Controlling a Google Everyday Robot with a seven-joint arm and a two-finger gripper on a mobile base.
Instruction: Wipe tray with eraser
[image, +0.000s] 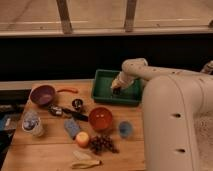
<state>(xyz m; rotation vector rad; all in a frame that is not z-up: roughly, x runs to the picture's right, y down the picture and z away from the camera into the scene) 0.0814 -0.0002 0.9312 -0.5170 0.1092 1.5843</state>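
Jaws at the tip of the white robot arm (137, 69) sit low inside the shallow rectangular green plastic tray (104, 86), near its middle; apart or together, I cannot tell. That tray lies at the far right corner of the wooden surface (40, 152), behind a round orange bowl (100, 119).

Claw (116, 90) over tray (103, 86) middle; bare floor left of it; orange bowl (100, 119) near front rim.
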